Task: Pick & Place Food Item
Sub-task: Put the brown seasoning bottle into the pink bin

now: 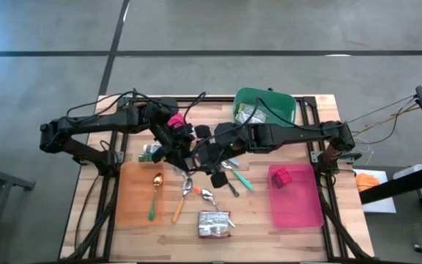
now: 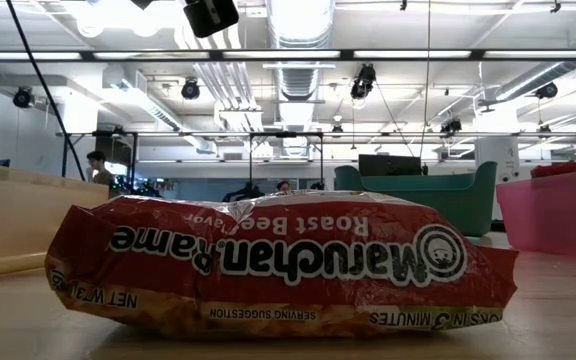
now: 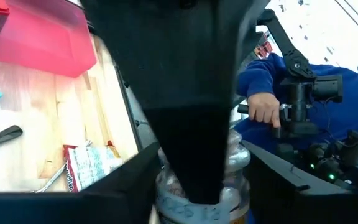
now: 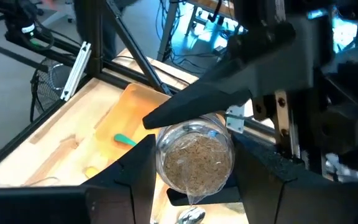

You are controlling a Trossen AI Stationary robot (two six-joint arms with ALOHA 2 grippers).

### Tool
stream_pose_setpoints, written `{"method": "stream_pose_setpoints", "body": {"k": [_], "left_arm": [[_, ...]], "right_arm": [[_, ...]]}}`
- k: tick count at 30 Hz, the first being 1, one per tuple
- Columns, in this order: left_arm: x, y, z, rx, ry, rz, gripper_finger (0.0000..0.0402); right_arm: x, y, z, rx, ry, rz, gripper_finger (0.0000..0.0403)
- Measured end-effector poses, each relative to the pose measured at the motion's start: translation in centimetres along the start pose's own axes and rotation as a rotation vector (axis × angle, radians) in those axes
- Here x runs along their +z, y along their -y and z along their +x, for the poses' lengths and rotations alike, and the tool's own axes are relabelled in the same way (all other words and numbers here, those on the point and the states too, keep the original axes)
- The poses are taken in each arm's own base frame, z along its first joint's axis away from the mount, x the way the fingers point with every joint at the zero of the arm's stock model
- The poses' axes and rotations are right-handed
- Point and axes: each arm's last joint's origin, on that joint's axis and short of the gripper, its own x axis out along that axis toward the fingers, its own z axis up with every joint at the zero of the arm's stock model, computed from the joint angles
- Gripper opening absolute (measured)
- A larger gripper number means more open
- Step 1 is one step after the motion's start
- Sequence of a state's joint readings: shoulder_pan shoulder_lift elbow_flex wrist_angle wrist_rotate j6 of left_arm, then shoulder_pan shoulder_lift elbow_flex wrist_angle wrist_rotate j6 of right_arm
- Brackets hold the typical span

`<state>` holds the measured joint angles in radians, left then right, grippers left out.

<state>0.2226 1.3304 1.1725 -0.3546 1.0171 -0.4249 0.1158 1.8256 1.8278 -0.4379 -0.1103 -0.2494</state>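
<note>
A clear jar of brown granules (image 4: pixel 194 158) is held above the middle of the table, between both arms. My left gripper (image 1: pixel 176 149) and my right gripper (image 1: pixel 205 155) meet there, and the right one is shut on the jar while the left one is opening. In the high view the grippers hide the jar. The left wrist view shows the jar (image 3: pixel 232 163) behind a finger of my right gripper. A red ramen packet (image 1: pixel 214 224) lies flat near the table's near edge and fills the low view (image 2: pixel 278 265). My left gripper has the jar between its two fingers, one (image 3: pixel 138 177) on each side of the jar's wall (image 3: pixel 236 171). The right arm's finger hides most of the contact. The jar is clear of the table. My right gripper has the jar's round wall (image 4: pixel 160 155) between its two fingers (image 4: pixel 132 177), one on each side, and looks at the jar end-on. The left gripper's finger (image 4: pixel 197 102) lies across the jar's other side. The jar is lifted clear of the table.
A green bin (image 1: pixel 288 110) stands at the far right. A pink tray (image 1: pixel 299 205) holding a pink item (image 1: pixel 280 176) is at the right. An orange mat (image 1: pixel 132 198) with a spoon (image 1: pixel 156 192) is at the left. Several spoons (image 1: pixel 196 192) lie in the middle. A person in blue (image 3: pixel 278 93) is at the table's near side.
</note>
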Motion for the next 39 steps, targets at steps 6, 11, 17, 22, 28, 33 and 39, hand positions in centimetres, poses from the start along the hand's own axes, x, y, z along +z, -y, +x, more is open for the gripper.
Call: {"method": "stream_pose_setpoints", "body": {"k": [6,11,17,22,28,33,39], "left_arm": [[0.2,0.3,-0.2,0.001,0.011,0.000,0.0368],[0.2,0.4,-0.3,-0.005,0.010,0.001,0.0389],[0.3,0.1,-1.1,-0.012,0.014,-0.025,0.0356],[0.1,0.5,-3.2,0.017,0.051,-0.047,0.0331],[-0.4,1.9,-6.6,0.075,0.139,-0.041,0.0307],[-1.0,3.3,-9.1,0.123,0.218,0.013,0.0290],[-1.6,4.4,-10.9,0.167,0.280,0.064,0.0283]], "right_arm": [[-0.3,-0.2,0.2,0.018,-0.017,0.104,0.0167],[-0.4,-0.1,0.0,0.008,-0.036,0.185,0.0167],[-0.8,-0.3,-0.4,0.003,-0.095,0.324,0.0167],[-2.0,-0.2,-0.9,-0.113,-0.232,0.458,0.0167],[-3.5,-0.6,-2.3,-0.204,-0.410,0.680,0.0167],[-4.9,-1.2,-3.5,-0.284,-0.597,0.873,0.0167],[-5.9,-2.7,-5.0,-0.375,-0.774,1.011,0.0167]]}}
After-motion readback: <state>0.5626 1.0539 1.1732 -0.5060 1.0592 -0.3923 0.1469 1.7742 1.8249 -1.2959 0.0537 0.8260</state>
